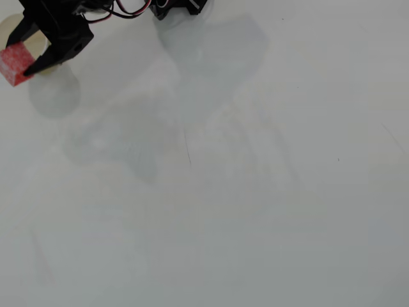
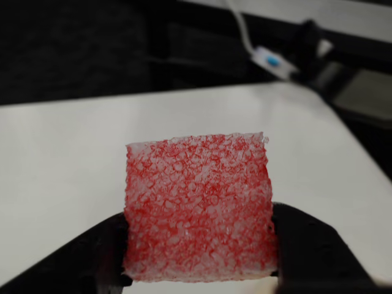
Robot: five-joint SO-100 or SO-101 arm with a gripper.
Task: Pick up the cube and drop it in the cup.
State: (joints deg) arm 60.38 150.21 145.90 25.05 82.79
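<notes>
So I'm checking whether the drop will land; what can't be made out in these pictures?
- The cup: overhead view, mostly hidden by the gripper and cut off by the edge; only a bit of its rim shows in the wrist view.
- The cube: its height over the cup is unclear in both.
- The fingers: the wrist view's bottom edge cuts them off.

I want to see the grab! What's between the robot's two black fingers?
The red cube, pinched between the gripper's two fingers, shown best in the wrist view.

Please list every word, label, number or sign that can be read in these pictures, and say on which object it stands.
None can be read. The cube in the gripper, the cup and the table show no writing. In the wrist view, the blue mark on a blurred white connector is too unclear to read.
</notes>
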